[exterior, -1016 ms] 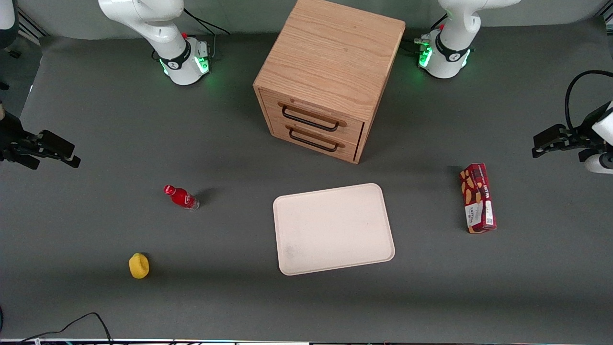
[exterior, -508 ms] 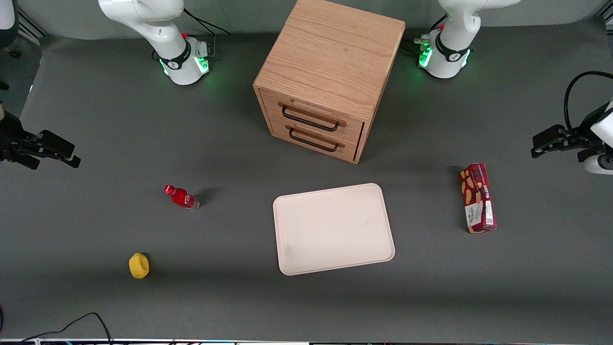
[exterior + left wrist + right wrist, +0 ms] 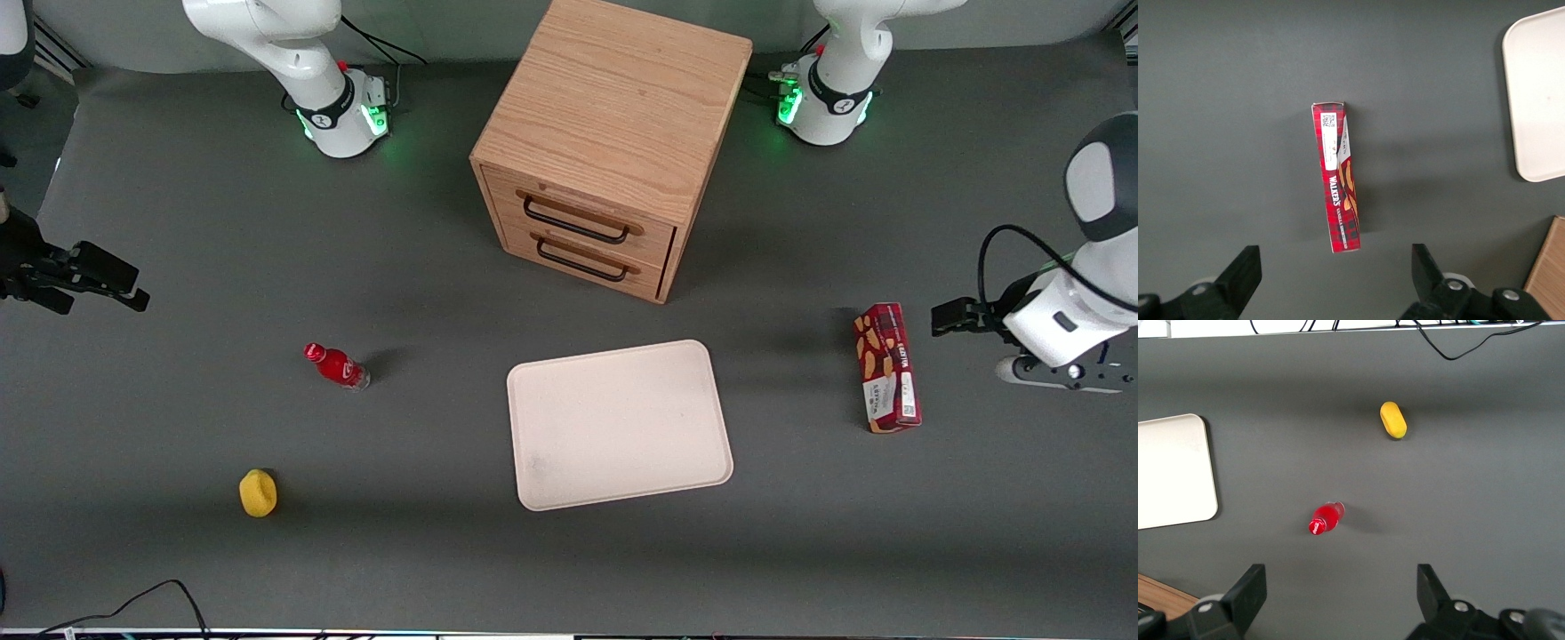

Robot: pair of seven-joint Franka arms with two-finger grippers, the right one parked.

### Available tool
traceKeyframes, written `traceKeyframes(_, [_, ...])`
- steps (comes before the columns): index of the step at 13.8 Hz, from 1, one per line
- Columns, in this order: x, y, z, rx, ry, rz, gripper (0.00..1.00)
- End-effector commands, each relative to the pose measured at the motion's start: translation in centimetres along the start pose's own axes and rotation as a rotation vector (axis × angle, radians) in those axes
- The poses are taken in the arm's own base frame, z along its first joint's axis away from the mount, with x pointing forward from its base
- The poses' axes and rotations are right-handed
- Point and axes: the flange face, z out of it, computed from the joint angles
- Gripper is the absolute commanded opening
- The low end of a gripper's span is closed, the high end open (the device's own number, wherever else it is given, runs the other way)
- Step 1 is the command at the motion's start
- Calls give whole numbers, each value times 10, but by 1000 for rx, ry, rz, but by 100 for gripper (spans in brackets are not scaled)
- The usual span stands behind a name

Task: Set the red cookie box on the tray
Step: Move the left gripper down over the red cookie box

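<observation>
While the approach is under way: nothing is held yet.
Gripper: gripper [image 3: 1331, 280] hangs above the table toward the working arm's end, near the box, at about 3 o'clock from it in the front view; fingers [image 3: 1245, 273] spread wide, empty.
Red cookie box: red cookie box [image 3: 887, 367] stands on its long narrow side on the table, well apart from the tray, at roughly 3 o'clock of it, long axis running 12 to 6.
Tray: tray [image 3: 702, 356] sits bare in front of the wooden drawer cabinet [image 3: 613, 142].
Handling: probably light, stiff cardboard with a smooth skin; too hard a squeeze could dent it.
Hold: across the narrow width at mid-length, 1 finger on each long side.
</observation>
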Motion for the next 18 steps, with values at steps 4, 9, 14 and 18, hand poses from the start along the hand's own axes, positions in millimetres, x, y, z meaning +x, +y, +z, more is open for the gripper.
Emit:
traceKeyframes(4, [3,-4,98,-7,8,-9,100])
traceKeyframes(9, [-2,-13,177,-4,59,-27,100])
traceKeyframes(14, [-2,-22,213,-8,18,-29,23])
traceKeyframes(18, [-2,-20,212,-8,8,-24,0])
